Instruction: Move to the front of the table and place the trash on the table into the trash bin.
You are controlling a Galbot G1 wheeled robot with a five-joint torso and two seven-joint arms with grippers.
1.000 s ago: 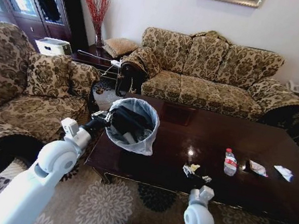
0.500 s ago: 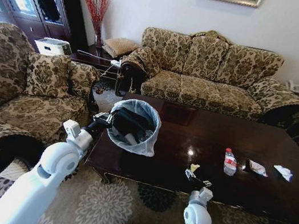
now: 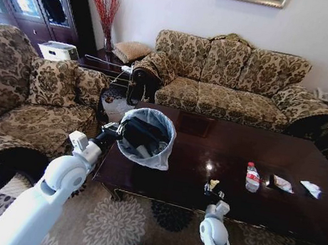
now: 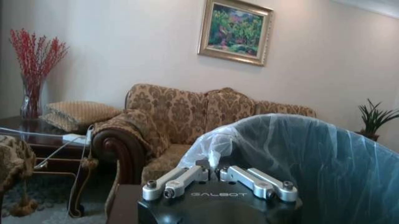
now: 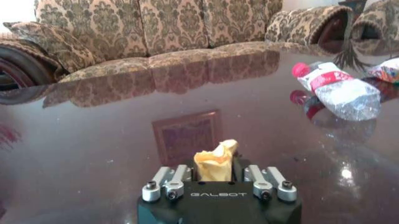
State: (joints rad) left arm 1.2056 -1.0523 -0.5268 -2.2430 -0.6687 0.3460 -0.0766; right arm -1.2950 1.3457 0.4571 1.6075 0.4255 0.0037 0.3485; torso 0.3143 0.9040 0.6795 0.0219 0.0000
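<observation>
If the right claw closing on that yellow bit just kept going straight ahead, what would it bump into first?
Probably nothing soon: past the right gripper, closing on the yellow scrap, lies bare glossy dark brown table. The crumpled clear bottle with red label sits off to one side; the patterned sofa is far beyond.

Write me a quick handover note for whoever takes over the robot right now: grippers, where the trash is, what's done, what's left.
Left gripper: shut on the bag-lined rim of the small round black trash bin, held over the table's left end.
Right gripper: closing on the yellow scrap at the near edge of the glossy dark brown table.
Done: some trash is in the bin.
Left: bin the scrap, then the small clear bottle with red label, the shiny wrapper and the white tissue.
</observation>
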